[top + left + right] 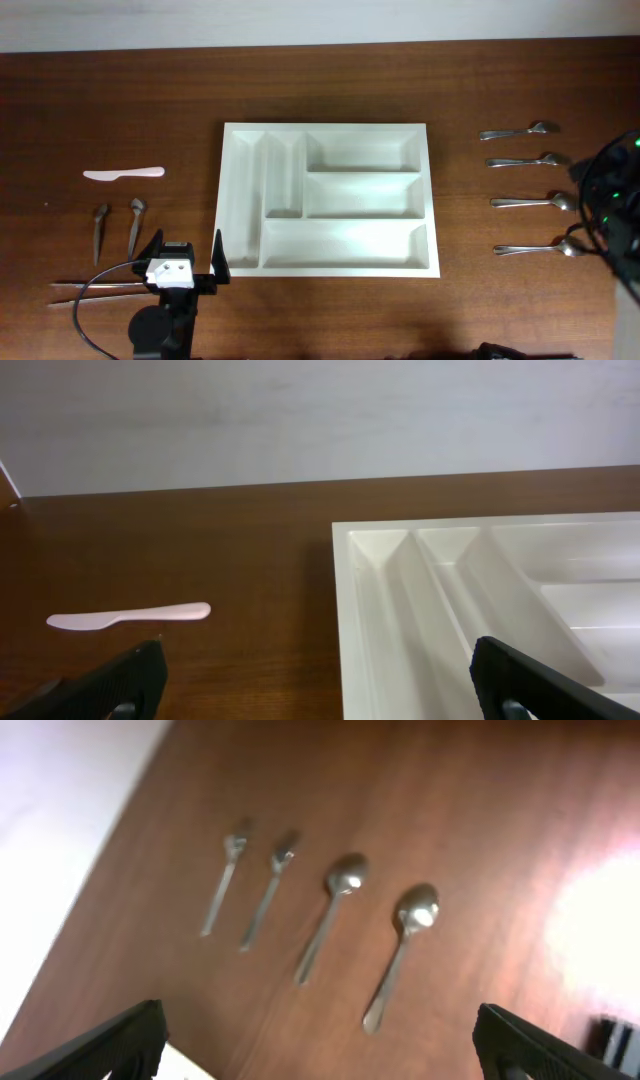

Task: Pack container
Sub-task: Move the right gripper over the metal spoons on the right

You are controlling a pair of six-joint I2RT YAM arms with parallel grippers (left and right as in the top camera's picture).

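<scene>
The container, a white tray (pixel 432 200) with five empty compartments, lies mid-table. Its left rim shows in the left wrist view (pixel 345 590). My left gripper (pixel 188 255) is open and empty at the tray's front-left corner, its fingers (pixel 320 690) straddling the tray's left edge. My right gripper (pixel 320 1055) is open and empty above the utensils to the right of the tray. Two small forks (pixel 222 883) (pixel 267 888) and two spoons (pixel 328 915) (pixel 400 955) lie side by side there. They also show in the overhead view (pixel 520 160).
A pink plastic knife (pixel 124 173) lies left of the tray and also shows in the left wrist view (pixel 128 615). Two small dark spoons (pixel 99 232) (pixel 134 225) and a pair of thin metal sticks (pixel 95 288) lie front left. The right arm (pixel 612 200) is at the right edge.
</scene>
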